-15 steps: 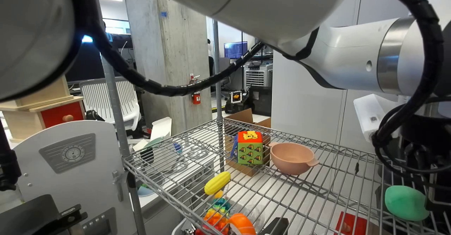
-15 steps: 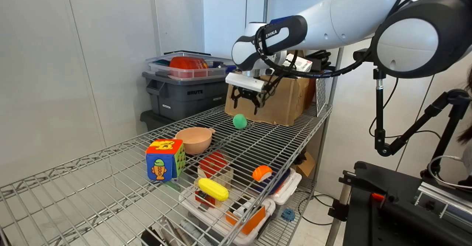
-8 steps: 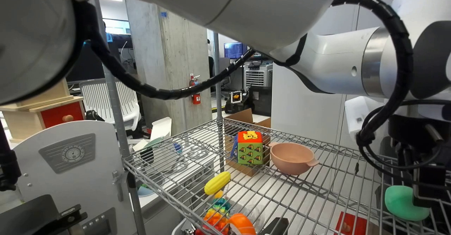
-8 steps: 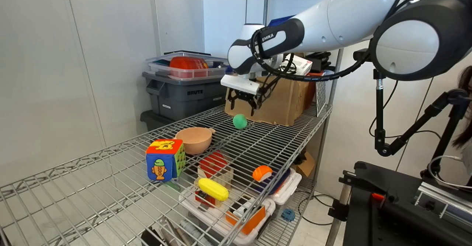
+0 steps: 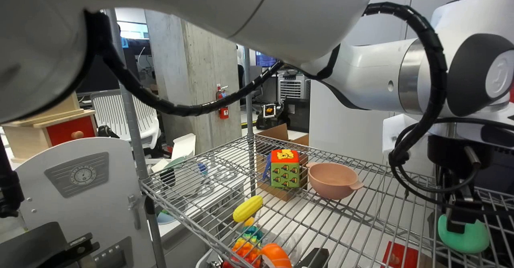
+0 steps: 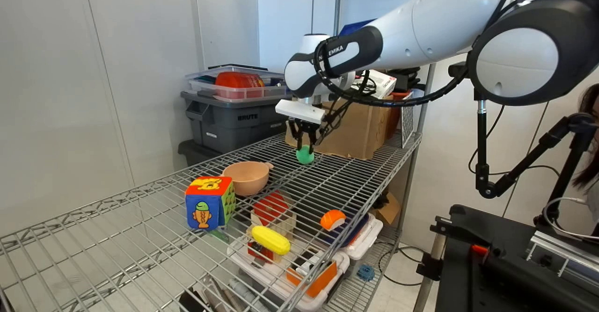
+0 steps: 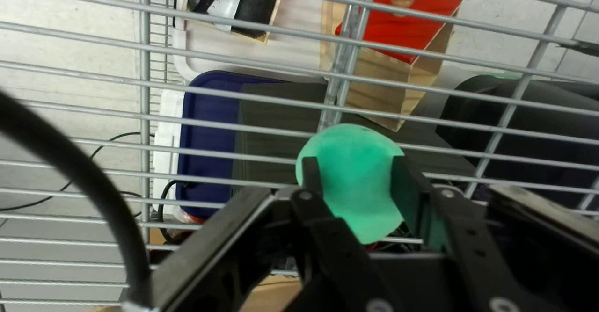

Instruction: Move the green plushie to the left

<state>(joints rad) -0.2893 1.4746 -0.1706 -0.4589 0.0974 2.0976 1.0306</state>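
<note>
In an exterior view, a yellow toy (image 6: pixel 271 240) is being carried nearest by the wire desk (image 6: pixel 355 171); slightly farther back, an orange-and-white toy (image 6: pixel 332 220) is being borne close to the edge on the right of that view, while a picture cube (image 6: pixel 210 203) is being shown at the left, its red top being turned up; just behind the cube, a pink bowl (image 6: pixel 248 177) is being supported upright; beyond the bowl, and to its right there, the green plushie (image 6: pixel 305 156) is being shown down at desk level, though whether the desk is being touched cannot be told; it is being grasped from above by the black fingers (image 7: pixel 409 190), and in the wrist view its sides are being pressed inward between them; behind the fingers, a cardboard box (image 6: pixel 355 129) is being borne by the desk; in the background to the left of the box, a gray bin (image 6: pixel 224 125) is being seen, a clear bin (image 6: pixel 269 94) being carried on top of it.
</note>
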